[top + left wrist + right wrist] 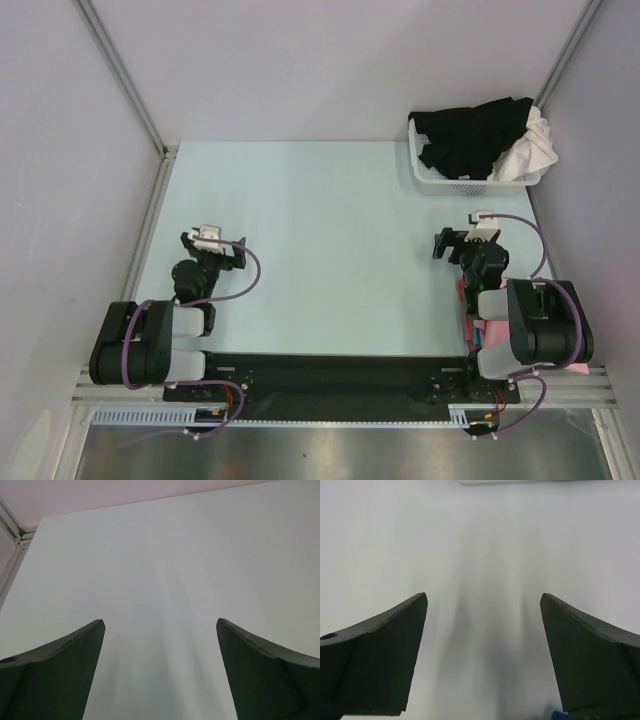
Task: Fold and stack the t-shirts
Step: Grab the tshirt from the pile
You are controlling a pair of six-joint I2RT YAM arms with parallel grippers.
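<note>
A large black t-shirt (pixel 470 135) is heaped in the white mesh basket (pixel 450 183) at the far right, with a white t-shirt (pixel 528 152) bunched against its right side. Pink cloth (pixel 467 297) and red cloth (pixel 492 330) peek out from under the right arm, mostly hidden by it. My left gripper (pixel 212 241) hovers over bare table at the left, open and empty, and the left wrist view shows its fingers (pixel 75 645) wide apart. My right gripper (pixel 455 242) is open and empty below the basket, with only table between its fingers (pixel 395 625).
Aluminium frame posts and pale walls close in the light table (pixel 330 230) on the left, right and back. The two arm bases sit on a black plate (pixel 330 375) at the near edge. A small blue thing (pixel 555 714) shows at the bottom edge of the right wrist view.
</note>
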